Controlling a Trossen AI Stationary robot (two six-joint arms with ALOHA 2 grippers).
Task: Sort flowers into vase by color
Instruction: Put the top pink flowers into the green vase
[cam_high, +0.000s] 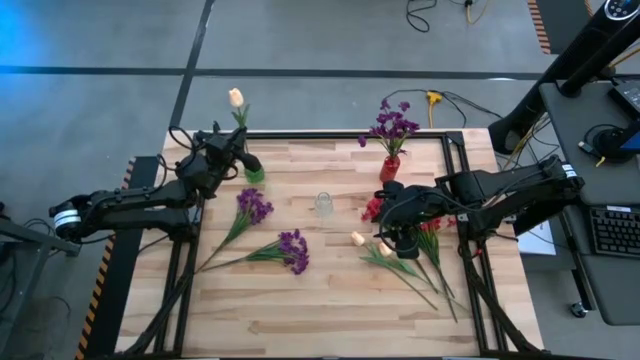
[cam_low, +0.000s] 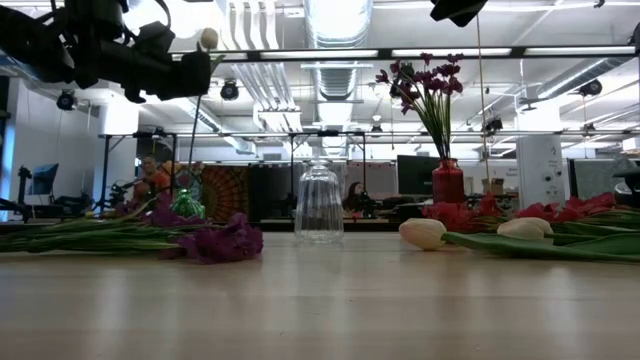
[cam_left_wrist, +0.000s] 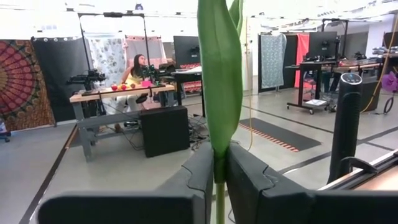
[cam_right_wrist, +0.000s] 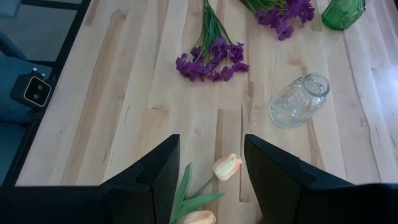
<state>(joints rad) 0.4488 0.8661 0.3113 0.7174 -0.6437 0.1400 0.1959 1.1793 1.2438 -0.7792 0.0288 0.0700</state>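
A cream tulip (cam_high: 236, 97) stands upright over the green vase (cam_high: 254, 172) at the table's far left, and its stem runs down into the vase (cam_low: 186, 205). My left gripper (cam_left_wrist: 219, 155) is shut on that stem. My right gripper (cam_right_wrist: 211, 149) hovers open above the cream tulips (cam_high: 358, 238) lying at the table's right, with one bud (cam_right_wrist: 226, 167) below the gap and untouched. Purple flowers (cam_high: 392, 125) stand in the red vase (cam_high: 390, 168). A clear vase (cam_high: 324, 204) stands mid-table. Two purple bunches (cam_high: 254, 205) (cam_high: 293, 250) lie flat, and red flowers (cam_high: 373, 208) lie by my right gripper. My left gripper pinches the tulip's green stem (cam_left_wrist: 217, 140), where a long leaf wraps it, between its two fingers (cam_left_wrist: 199, 171). The fingers come roughly level from the table's left and lie across the stem. The tulip stays upright, blossom (cam_low: 208, 38) above the fingers, lower stem reaching the green vase.
The nearest strip of the wooden tabletop (cam_high: 320, 310) is bare. A black frame (cam_high: 340, 134) runs around the table's edge. Beyond the far edge lie cables, and beyond the right edge a desk with a keyboard (cam_high: 610, 228). A person sits at a workbench (cam_left_wrist: 134, 68) far behind.
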